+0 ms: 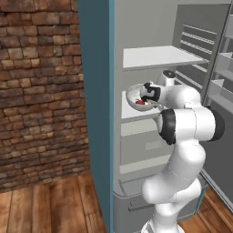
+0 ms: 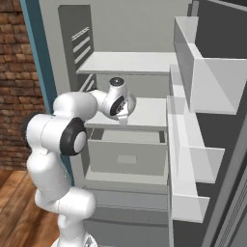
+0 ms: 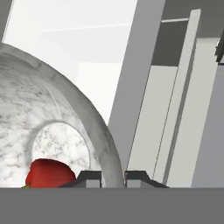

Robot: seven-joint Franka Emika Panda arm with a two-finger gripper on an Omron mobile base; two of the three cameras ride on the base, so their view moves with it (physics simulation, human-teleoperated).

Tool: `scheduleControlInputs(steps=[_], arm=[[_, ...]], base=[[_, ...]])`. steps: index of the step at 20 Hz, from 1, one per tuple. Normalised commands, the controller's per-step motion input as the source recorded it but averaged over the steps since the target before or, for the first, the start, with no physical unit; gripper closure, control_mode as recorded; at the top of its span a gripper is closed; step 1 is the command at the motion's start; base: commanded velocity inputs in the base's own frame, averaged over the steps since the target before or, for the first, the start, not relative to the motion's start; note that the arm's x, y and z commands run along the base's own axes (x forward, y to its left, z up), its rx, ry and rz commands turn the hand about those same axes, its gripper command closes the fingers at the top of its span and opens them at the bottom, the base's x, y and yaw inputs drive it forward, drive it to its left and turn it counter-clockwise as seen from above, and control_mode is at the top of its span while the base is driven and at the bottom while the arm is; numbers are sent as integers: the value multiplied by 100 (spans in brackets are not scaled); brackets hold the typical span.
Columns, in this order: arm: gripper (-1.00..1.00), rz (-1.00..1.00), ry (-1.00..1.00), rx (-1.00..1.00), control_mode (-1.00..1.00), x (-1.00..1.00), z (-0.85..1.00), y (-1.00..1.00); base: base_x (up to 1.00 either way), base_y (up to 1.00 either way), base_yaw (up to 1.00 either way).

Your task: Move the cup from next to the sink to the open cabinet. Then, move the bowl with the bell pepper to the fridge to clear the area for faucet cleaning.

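While pinching 1 bowl point(image 1: 134, 96) rim w/ jaws closed, hand point(image 3: 113, 178) is holding it, 1 bell pepper point(image 3: 49, 173) inside, in fridge point(image 1: 150, 27).

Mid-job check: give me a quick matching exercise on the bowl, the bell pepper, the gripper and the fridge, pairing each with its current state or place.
Things:
1. bowl
2. bell pepper
3. gripper
4. fridge

States or places:
A. lying red inside the bowl
B. door open, pale shelves showing
C. shut on the bowl's rim
D. tilted, at the front edge of a middle fridge shelf

Pairs: 1-D, 2-A, 3-C, 4-B
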Motion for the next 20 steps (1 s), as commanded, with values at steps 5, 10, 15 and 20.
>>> scheduleControlInputs(steps=[5,10,15,20], arm=[[100,0,0,0,-100,64,-28,0],[-100,0,0,0,-100,15,-6,0],[-100,-2,-9,0,-100,-23,10,0],[-100,-12,-3,4,-100,-96,21,-2]], base=[[0,0,0],[0,0,0],[0,0,0],[0,0,0]])
